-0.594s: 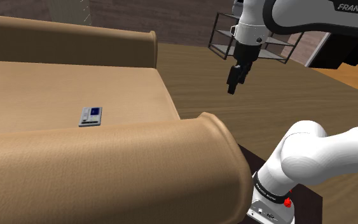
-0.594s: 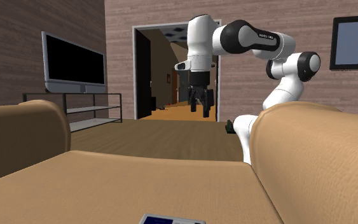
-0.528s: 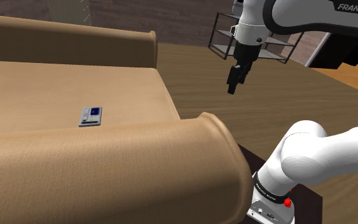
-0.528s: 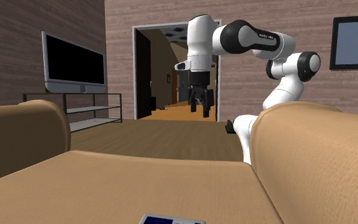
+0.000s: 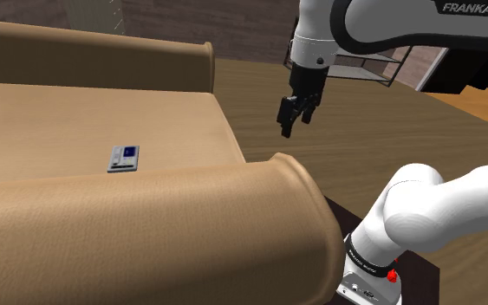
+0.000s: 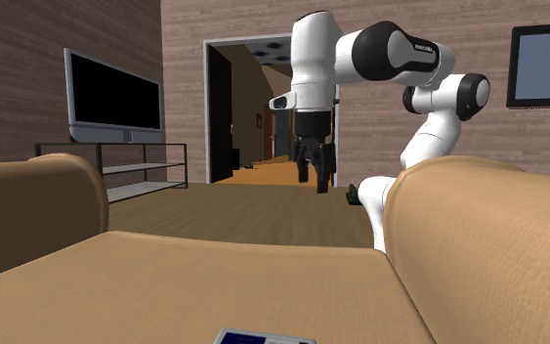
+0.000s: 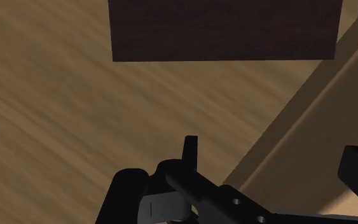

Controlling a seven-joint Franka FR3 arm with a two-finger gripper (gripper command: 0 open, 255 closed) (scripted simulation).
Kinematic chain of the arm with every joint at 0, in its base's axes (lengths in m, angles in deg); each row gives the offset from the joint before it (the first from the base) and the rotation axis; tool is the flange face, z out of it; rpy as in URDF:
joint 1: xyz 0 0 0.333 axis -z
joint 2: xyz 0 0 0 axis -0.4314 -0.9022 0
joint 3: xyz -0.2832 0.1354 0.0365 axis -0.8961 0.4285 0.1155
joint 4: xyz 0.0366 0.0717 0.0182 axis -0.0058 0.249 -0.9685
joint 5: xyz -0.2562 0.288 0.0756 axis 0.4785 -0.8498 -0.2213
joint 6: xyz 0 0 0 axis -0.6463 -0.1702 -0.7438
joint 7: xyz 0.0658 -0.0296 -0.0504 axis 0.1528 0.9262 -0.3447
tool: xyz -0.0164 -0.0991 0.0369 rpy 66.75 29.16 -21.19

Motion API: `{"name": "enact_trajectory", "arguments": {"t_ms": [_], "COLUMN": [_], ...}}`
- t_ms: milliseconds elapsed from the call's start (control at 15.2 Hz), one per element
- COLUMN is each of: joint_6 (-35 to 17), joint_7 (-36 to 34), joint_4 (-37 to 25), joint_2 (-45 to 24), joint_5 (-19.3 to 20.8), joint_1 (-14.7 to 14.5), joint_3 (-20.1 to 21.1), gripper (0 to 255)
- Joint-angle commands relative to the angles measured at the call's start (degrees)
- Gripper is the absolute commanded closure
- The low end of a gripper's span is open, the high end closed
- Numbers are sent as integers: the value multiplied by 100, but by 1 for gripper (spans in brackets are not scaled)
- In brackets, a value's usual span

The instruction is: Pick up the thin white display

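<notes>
**Shoulder view.** The thin white display lies flat on the seat of the tan sofa, close to the rolled armrest in the foreground. Its face carries a small blue panel. The white arm reaches in from the view's upper right. The black gripper hangs over the wooden floor, past the seat's end and well apart from the display. It holds nothing.

**Second exterior view.** The gripper points downward in front of an open doorway, above the floor beyond the sofa. An edge of the display shows at the view's bottom, on the seat cushion. A television stands at the view's left.

**Wrist view.** The two fingers stand wide apart with nothing between them. Beneath the gripper are wooden floor, a tan sofa edge and a dark rectangular block.
</notes>
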Motion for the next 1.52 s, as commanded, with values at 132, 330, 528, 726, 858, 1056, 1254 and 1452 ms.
{"name": "enact_trajectory", "arguments": {"t_ms": [132, 330, 528, 726, 858, 1056, 1254, 1452], "joint_6": [-273, -479, -671, -838, -930, -1029, -1065, -1021], "joint_7": [-782, -1339, -1901, -2477, -2873, -3486, -4114, -4733], "joint_4": [-343, -655, -1034, -1479, -1814, -2377, -3019, -3755], "joint_2": [-569, -1038, -1556, -2121, -2526, -3178, -3883, -4635], "joint_5": [-332, -486, -561, -543, -475, -284, 10, 386], "joint_1": [-37, -31, -3, 35, 56, 65, 15, -129], "joint_3": [491, 832, 1164, 1483, 1683, 1960, 2186, 2333], "gripper": [0, 0, 0, 0, 0, 0, 0, 0]}}
